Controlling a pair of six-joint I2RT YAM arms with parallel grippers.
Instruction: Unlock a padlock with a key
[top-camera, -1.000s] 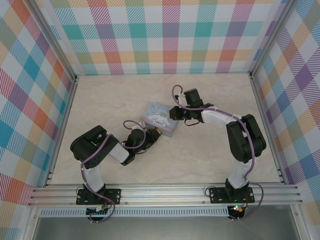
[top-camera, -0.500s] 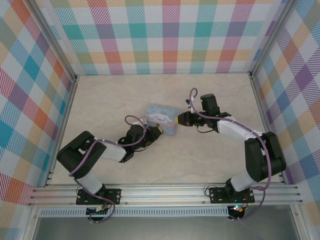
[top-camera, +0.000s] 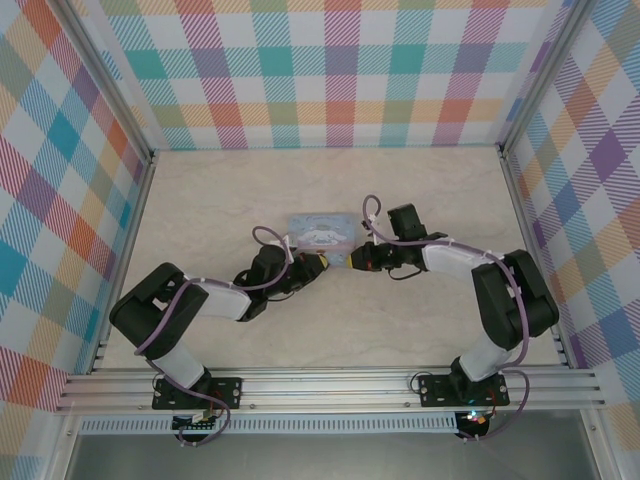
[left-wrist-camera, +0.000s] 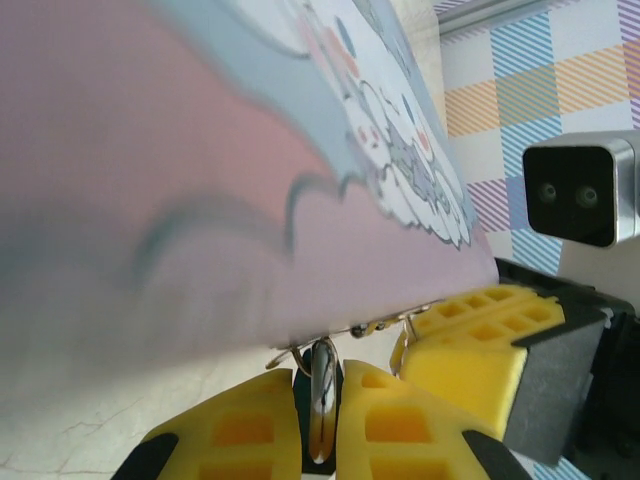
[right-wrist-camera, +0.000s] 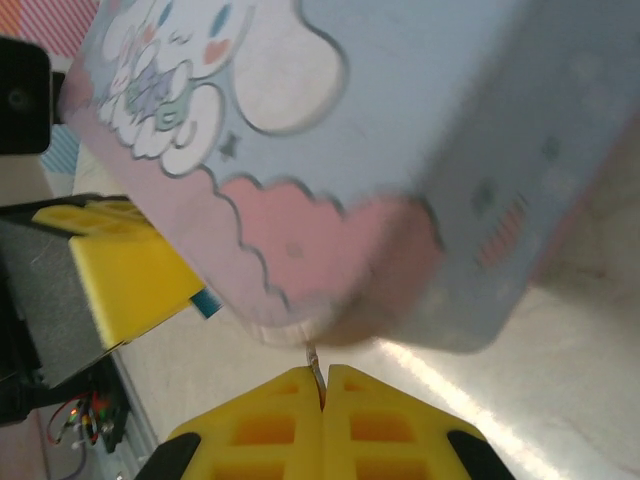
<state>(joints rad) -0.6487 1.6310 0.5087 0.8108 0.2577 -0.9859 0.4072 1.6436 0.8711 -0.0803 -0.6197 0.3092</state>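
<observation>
Tin (top-camera: 322, 228) mid-table (top-camera: 220, 190). Left gripper (top-camera: 318, 263), padlock (right-wrist-camera: 205, 303) in it, at tin's near edge; right gripper (top-camera: 355, 260), key (right-wrist-camera: 314, 365) in it, just right, same edge.

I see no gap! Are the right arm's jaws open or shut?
Shut. The right gripper's jaws meet, pinching a thin metal piece, likely the key, between them.

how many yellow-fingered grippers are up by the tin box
2. The left gripper sits at the near edge of the tin box, shut on the padlock; the right gripper is at its near right corner, pinching the key. No other seems hidden.
</observation>
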